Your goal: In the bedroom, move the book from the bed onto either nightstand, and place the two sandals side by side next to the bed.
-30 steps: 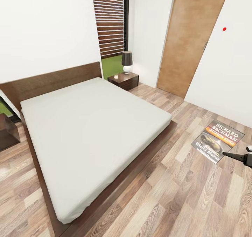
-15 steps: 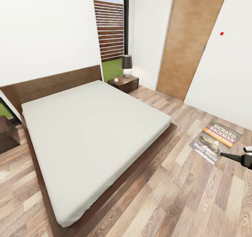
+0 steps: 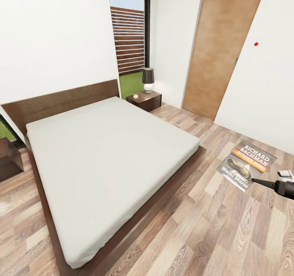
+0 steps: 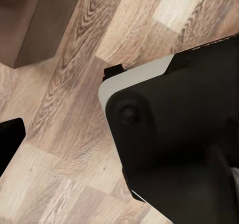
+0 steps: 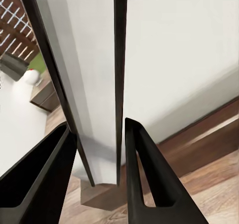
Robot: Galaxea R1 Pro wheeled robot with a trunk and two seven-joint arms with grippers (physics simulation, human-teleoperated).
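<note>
The book, in the head view, hangs above the wood-plank floor at about 4 o'clock from the bed, well apart from the mattress. It is pinched at its near corner by the right gripper, a slim black finger reaching in from the right edge. The cover faces up; its long axis runs from 7 o'clock to 1 o'clock, the white "Richard Bachman" lettering at the far end, above an orange band and a dark picture. The bed is low, with a plain grey-white mattress on a dark brown frame and headboard. The nightstand, glossy dark wood, stands at 1 o'clock from the bed, bearing a lamp with black shade and white base. White walls, a slatted window and a tall brown wooden door enclose the room.

Left wrist view: black and white housing of the left gripper over grained floor planks; whether the left pincer is spread or pressed together cannot be told.

Right wrist view: two black fingers clamp the thin book seen edge-on; bed frame and floor lie beyond.
</note>
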